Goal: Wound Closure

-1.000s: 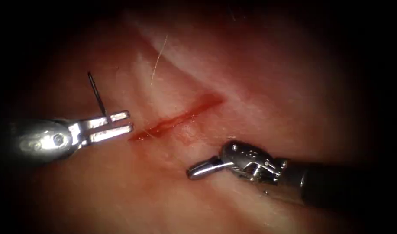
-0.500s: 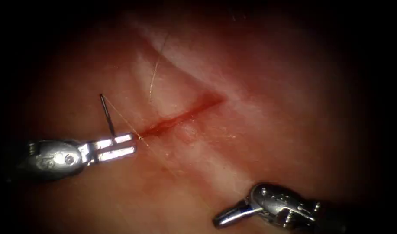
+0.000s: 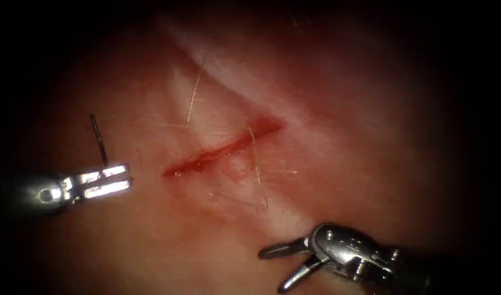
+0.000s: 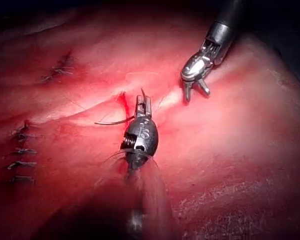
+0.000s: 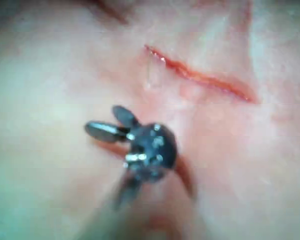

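Nearest the endoscope, the right arm's tool (image 3: 275, 267) hovered on the right side of the cut (image 3: 223, 150) with its two jaws spread in a clear V, gripping nothing. Farther back, well to the left of the cut, the left arm's tool (image 3: 122, 179) had its two jaws closed on the one needle (image 3: 99, 141), pinched near one end of its curve. From the jaws the needle rose up and slightly left, its long axis near vertical in the endoscope view, wholly free of the tissue (image 3: 343, 164). Between the tools the single cut ran as a red slanted line from lower left to upper right, wet with red fluid. One pale thread (image 3: 255, 164) crossed the cut near its middle and trailed toward the right tool; another strand lay beyond the cut.

In the left wrist view, two rows of finished stitches (image 4: 21, 152) sat apart from the cut.
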Controlling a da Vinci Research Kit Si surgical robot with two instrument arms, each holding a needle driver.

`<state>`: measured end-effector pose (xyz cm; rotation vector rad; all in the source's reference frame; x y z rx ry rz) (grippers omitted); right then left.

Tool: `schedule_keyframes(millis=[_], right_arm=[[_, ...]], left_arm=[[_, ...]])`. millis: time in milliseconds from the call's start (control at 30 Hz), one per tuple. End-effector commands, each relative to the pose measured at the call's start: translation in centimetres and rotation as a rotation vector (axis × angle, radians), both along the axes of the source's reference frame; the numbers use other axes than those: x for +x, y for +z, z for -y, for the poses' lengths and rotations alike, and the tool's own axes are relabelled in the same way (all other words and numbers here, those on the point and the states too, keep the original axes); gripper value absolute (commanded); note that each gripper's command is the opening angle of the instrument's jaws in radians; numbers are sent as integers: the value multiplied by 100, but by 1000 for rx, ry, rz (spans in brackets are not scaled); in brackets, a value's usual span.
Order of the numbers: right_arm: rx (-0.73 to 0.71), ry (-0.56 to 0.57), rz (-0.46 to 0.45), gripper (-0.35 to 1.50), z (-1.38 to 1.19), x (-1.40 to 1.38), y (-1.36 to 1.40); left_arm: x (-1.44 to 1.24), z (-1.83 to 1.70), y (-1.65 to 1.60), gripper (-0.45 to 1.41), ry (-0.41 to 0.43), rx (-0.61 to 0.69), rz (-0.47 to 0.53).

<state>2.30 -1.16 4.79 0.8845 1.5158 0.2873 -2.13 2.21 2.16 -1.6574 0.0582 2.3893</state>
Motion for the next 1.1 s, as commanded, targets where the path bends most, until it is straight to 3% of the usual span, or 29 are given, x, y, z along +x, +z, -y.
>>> schedule_keyframes(millis=[33, 200, 500, 700, 933, 1100], right_arm=[[-21, 25, 10, 126, -12, 5, 18], [-96, 69, 12, 126, -27, 12, 35], [-123, 144, 55, 113, -51, 75, 52], [-144, 183, 77, 106, -64, 101, 60], [-141, 207, 86, 108, -67, 112, 60], [-139, 195, 76, 93, -66, 111, 58]], left_arm=[[-1, 0, 6, -45, -11, 1, 2], [6, -2, 4, -45, -22, 1, -4], [-9, 2, 1, -45, -28, 0, -6], [-9, 3, 3, -45, -26, -1, -4], [-13, 4, 6, -45, -25, -3, -1], [-14, 5, 6, -45, -23, -3, 1]])
